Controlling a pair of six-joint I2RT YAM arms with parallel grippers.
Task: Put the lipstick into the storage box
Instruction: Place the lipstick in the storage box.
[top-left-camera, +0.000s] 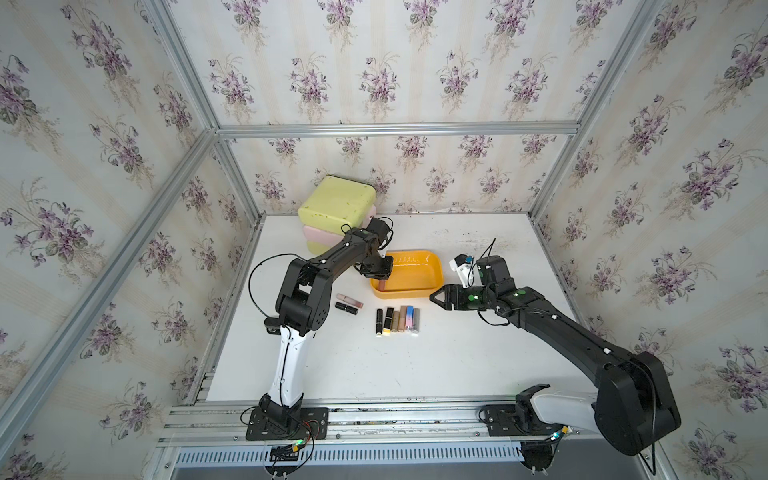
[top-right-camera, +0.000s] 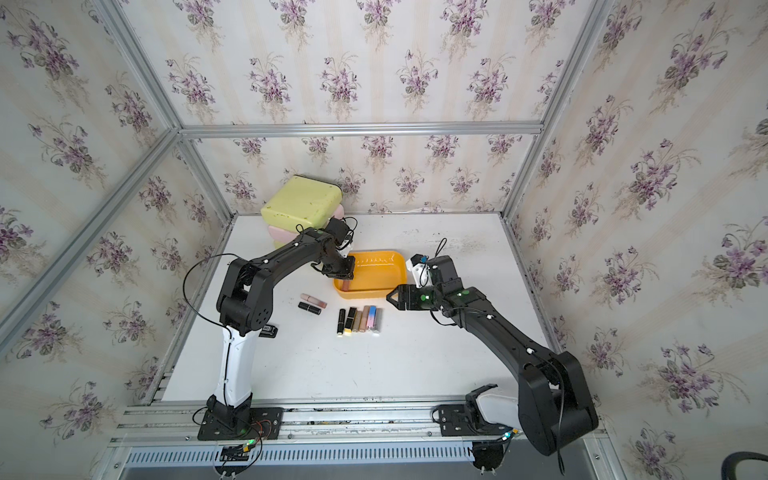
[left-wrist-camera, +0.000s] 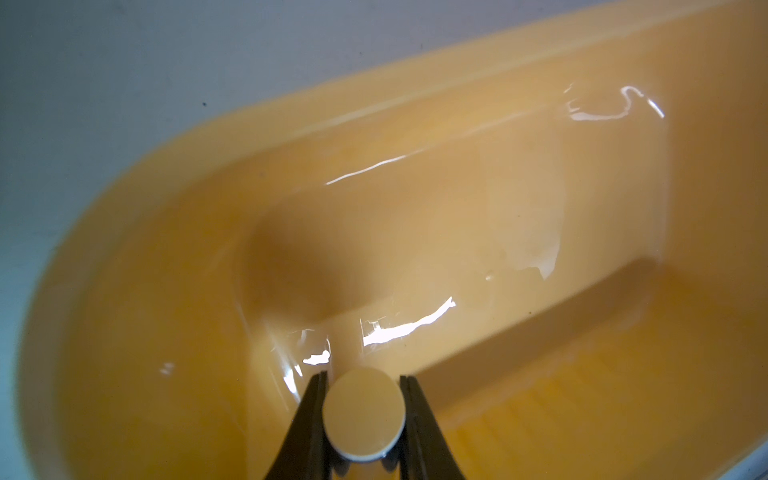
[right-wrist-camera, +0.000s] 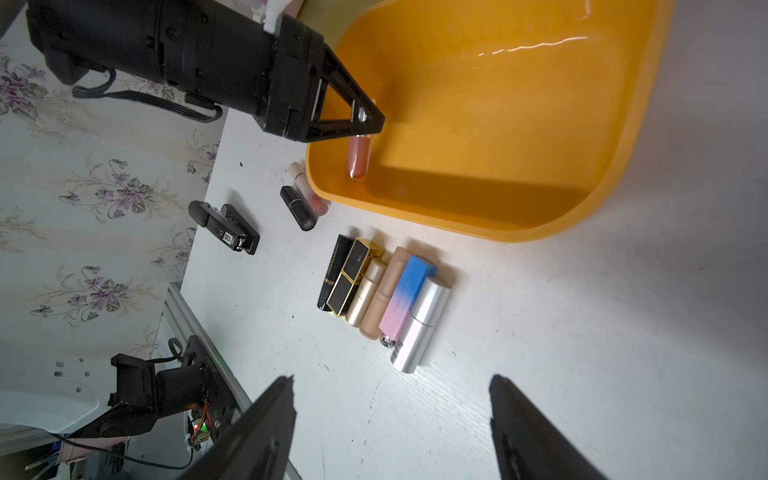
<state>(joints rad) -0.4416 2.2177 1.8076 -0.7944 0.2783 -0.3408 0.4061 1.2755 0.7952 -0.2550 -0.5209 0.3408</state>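
Observation:
The storage box (top-left-camera: 415, 296) (top-right-camera: 374, 293) is a shallow orange-yellow tray in the middle of the white table. My left gripper (top-left-camera: 381, 279) (top-right-camera: 345, 279) (left-wrist-camera: 363, 376) reaches down into its left end. It is shut on a peach-pink lipstick (top-left-camera: 382, 285) (top-right-camera: 346, 285) (left-wrist-camera: 363, 415) (right-wrist-camera: 358, 160). The tube hangs upright with its lower end close to the box floor by the end wall (left-wrist-camera: 498, 208). My right gripper (top-left-camera: 432, 297) (top-right-camera: 388, 297) (right-wrist-camera: 391, 380) stands open and empty beside the box's front right corner, above the table.
Several more lipsticks lie in a row (top-left-camera: 397, 320) (top-right-camera: 359, 319) (right-wrist-camera: 382, 299) in front of the box. Two others (top-left-camera: 348, 303) (right-wrist-camera: 305, 195) lie to its front left. Stacked pale green and pink boxes (top-left-camera: 336, 208) stand at the back left. A small black device (top-right-camera: 268, 331) (right-wrist-camera: 224, 226) lies near the left arm.

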